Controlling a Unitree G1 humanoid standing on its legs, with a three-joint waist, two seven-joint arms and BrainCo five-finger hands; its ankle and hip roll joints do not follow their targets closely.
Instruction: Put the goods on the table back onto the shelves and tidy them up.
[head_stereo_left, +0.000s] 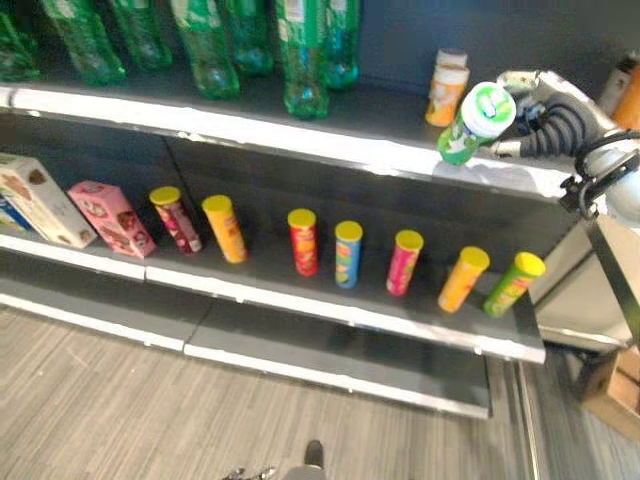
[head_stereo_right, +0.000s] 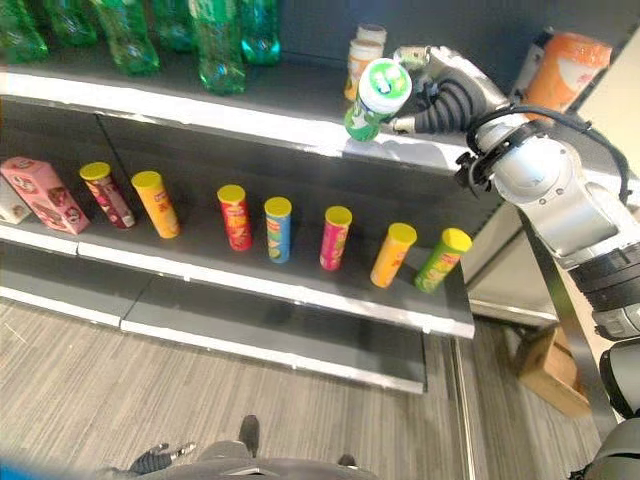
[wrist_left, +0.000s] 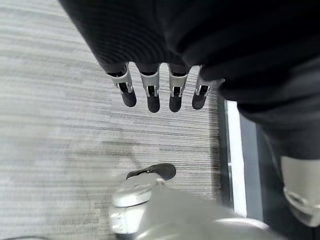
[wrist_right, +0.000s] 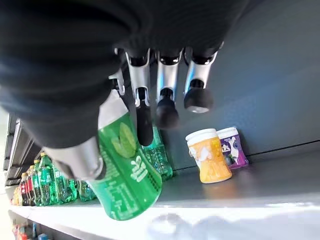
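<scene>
My right hand (head_stereo_right: 441, 97) holds a green canister (head_stereo_right: 374, 99) with a white lid, tilted, just above the right part of the upper shelf (head_stereo_right: 250, 115). In the right wrist view its thumb and fingers (wrist_right: 166, 102) curl round the green canister (wrist_right: 128, 175), whose base hangs slightly above the shelf board. An orange canister (wrist_right: 209, 156) and a purple one (wrist_right: 232, 146) stand behind it against the back wall. My left hand (wrist_left: 153, 93) hangs over the floor with straight fingers and holds nothing.
Green bottles (head_stereo_left: 300, 50) fill the upper shelf's left and middle. Several coloured tubes (head_stereo_left: 303, 241) stand in a row on the shelf below, with boxes (head_stereo_left: 112, 218) at its left end. An orange packet (head_stereo_right: 565, 68) stands at the far right. A cardboard box (head_stereo_right: 555, 370) lies on the floor.
</scene>
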